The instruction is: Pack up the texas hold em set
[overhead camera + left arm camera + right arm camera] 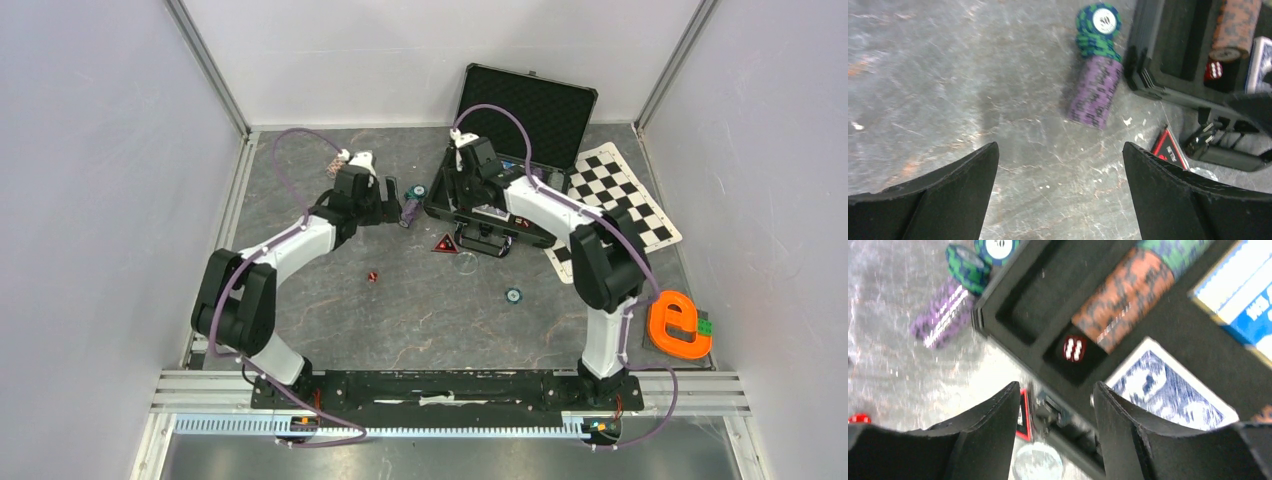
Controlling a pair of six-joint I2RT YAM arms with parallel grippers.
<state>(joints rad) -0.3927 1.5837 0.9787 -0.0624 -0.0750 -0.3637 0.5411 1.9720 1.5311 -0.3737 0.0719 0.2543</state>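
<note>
Your left fingers (960, 192) stand spread wide with nothing between them, low over the counter (923, 75). The chip stack (1095, 92) lies on its side at their 12 o'clock, purple chips nearest and green ones beyond, just beside the corner of the black case (1148, 75). That row is loose and its green end is already skewed. If you close on it off-centre or only on the ends, I judge it buckles and chips scatter. A nudge could also roll it against the case wall.

Your right fingers (985, 440) are partly open and empty, hanging over the tray. A red die (1074, 348) sits in a small pocket at their 12 o'clock, next to the orange chips (1123, 295) and a blue card deck (1168, 390). Dip carelessly and you may flick that die out.

From above, the open case sits at 1 o'clock of the counter's middle, and both wrists crowd its 9 o'clock side, so a collision is a risk. The red marker (445, 243), a second die (372, 277) and a single chip (513, 295) lie loose at the case's 6 to 8 o'clock, easy to sweep away.
</note>
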